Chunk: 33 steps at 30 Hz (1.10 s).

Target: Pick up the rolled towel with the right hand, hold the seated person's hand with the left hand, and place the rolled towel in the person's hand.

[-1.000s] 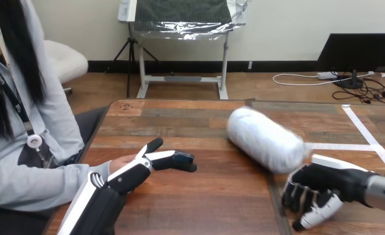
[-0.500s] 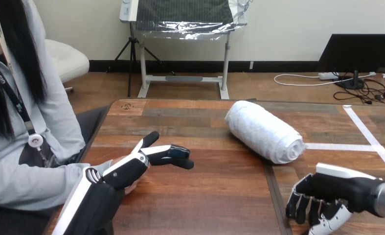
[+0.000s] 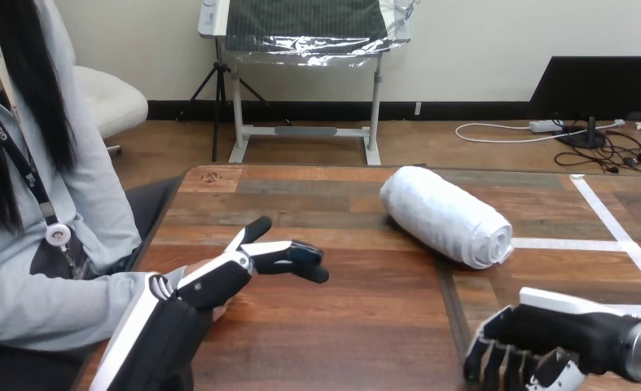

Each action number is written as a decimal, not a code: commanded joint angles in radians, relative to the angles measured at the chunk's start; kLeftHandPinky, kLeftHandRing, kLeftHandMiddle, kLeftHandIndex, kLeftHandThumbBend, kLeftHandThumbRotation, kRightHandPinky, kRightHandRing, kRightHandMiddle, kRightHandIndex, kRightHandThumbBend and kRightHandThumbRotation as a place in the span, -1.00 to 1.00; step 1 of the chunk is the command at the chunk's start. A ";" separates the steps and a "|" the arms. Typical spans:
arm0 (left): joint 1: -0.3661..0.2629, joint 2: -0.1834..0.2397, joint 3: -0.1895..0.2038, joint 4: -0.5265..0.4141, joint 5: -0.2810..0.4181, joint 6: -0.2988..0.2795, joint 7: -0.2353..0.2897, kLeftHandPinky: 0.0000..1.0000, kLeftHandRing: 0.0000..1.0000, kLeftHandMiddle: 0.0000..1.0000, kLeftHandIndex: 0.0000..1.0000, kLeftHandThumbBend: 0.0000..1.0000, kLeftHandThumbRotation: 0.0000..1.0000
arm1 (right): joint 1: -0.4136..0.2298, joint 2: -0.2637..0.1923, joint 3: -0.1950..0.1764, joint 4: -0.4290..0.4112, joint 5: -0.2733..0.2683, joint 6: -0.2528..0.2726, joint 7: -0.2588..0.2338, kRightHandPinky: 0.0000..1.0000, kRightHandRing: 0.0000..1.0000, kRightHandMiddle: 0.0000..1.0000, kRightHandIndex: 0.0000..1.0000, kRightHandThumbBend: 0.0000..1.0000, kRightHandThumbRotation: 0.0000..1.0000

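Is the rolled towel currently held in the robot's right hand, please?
No, the rolled towel lies on the wooden table, clearly apart from the right hand.

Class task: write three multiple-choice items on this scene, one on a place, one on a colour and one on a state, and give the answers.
1. Where is the towel? A on the table; B on a chair; C on the floor.
2. Its colour? A blue; B white; C green.
3. The left robot hand has its fingers: A straight; B in a fist; C round the towel.
Answers: 1 A, it lies on the wood, untouched. 2 B, the cloth is white. 3 A, they stretch out past the person's hand.
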 commanded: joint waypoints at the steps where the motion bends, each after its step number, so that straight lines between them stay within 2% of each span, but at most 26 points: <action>1: -0.073 -0.008 0.007 0.017 -0.020 -0.016 -0.001 0.92 0.44 0.38 0.45 0.79 0.16 | -0.022 -0.023 -0.058 -0.096 0.041 0.008 -0.001 -0.09 0.02 0.12 0.22 0.34 -0.97; 5: -0.073 -0.018 0.007 0.021 -0.021 -0.017 0.003 0.91 0.42 0.36 0.44 0.79 0.15 | -0.014 -0.017 -0.088 -0.141 0.054 0.016 -0.020 -0.12 -0.01 0.10 0.22 0.38 -0.94; 11: -0.077 -0.019 0.005 0.026 -0.023 -0.018 0.000 0.90 0.40 0.35 0.43 0.78 0.16 | -0.002 0.011 -0.142 -0.210 0.097 0.055 -0.055 -0.16 -0.04 0.08 0.21 0.43 -0.95; 17: -0.082 -0.011 -0.004 0.033 -0.045 -0.018 -0.013 0.89 0.39 0.36 0.44 0.76 0.15 | 0.003 0.045 -0.197 -0.269 0.137 0.075 -0.112 -0.22 -0.09 0.05 0.17 0.45 -0.99; 24: -0.091 -0.015 -0.003 0.044 -0.046 -0.024 -0.024 0.89 0.38 0.37 0.45 0.75 0.14 | -0.042 0.093 -0.248 -0.274 0.201 0.055 -0.193 -0.27 -0.13 0.00 0.13 0.45 -1.00; 33: -0.091 -0.022 -0.005 0.044 -0.043 -0.020 -0.023 0.90 0.37 0.36 0.44 0.76 0.17 | -0.136 0.128 -0.268 -0.235 0.191 -0.003 -0.306 -0.25 -0.12 0.01 0.12 0.53 -0.97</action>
